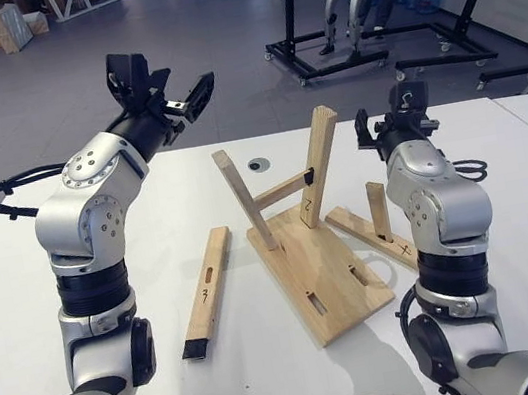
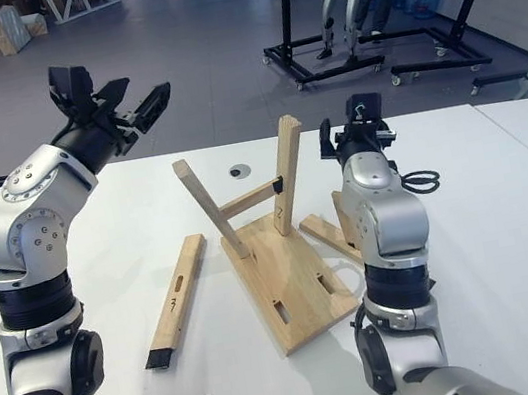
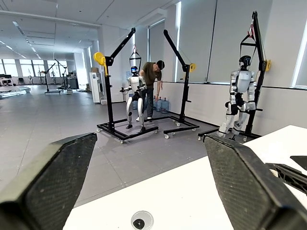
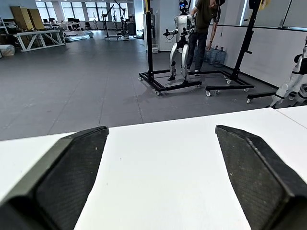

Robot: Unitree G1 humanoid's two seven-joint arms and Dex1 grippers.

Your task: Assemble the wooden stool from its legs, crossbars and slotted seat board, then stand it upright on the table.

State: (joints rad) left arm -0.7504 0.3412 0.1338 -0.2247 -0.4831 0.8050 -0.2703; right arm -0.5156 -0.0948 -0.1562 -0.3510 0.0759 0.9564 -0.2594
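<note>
Left eye view: the slotted seat board (image 1: 322, 274) is seen lying flat near the middle of the table (image 1: 526, 245), with two legs (image 1: 244, 201) planted in its far slots and leaning apart. They are joined by one crossbar (image 1: 281, 191). Two near slots (image 1: 315, 302) are left unfilled, so about half the assembly is judged done.

A loose leg (image 1: 208, 288) lies flat just left of the board, untouched. On the board's right another leg (image 1: 361, 230) lies flat, with a short bar (image 1: 379, 209) standing on it (whether it is seated in a slot cannot be told). These parts remain to be fitted, and the stool is yet to be turned upright.

The left gripper (image 1: 168, 90) is held high over the table's far left edge, fingers apart and empty. The right gripper (image 4: 163, 163) is held well above the table to the right of the stool, fingers likewise apart, nothing gripped.
</note>
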